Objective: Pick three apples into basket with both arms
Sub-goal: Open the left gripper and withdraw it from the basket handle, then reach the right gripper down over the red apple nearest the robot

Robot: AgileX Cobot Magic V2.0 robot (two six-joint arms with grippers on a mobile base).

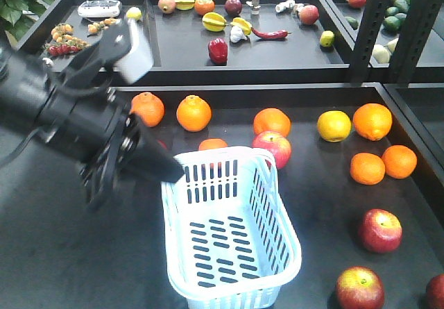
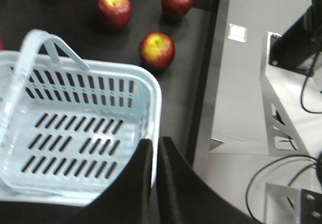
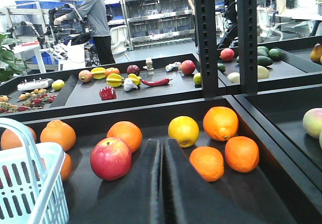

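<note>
The left gripper (image 2: 155,143) had its two black fingers (image 2: 173,183) pressed together with only a hairline seam between them, and they gripped nothing. Their tips hung right at the near corner of the basket (image 2: 151,98), over its rim. The slotted floor spread away to the left of the fingers, and one handle stood up further out.

Ahead of the fingertips, past the basket's far wall, three apples lay on the dark tray (image 2: 193,83), all outside the basket. The nearest apple (image 2: 157,50) sat just beyond the corner. A second apple (image 2: 114,8) and a third apple (image 2: 177,0) sat further off, apart from each other.

From the front, the thick black left arm (image 1: 62,114) reached in from the side, and its pointed tip met the basket's back corner.

The right gripper (image 3: 162,142) was closed in the same way, finger against finger, with nothing between them. Another apple (image 3: 110,157) lay just left of its fingertips, near but not touching. An orange (image 3: 127,135) sat right behind that apple. Two more oranges (image 3: 209,162) rested just right of the fingers. A yellow fruit (image 3: 183,131) lay a little ahead of the tips, beside a larger orange (image 3: 220,123). The basket stood well off to the left of these fingers, and only its corner showed.
</note>
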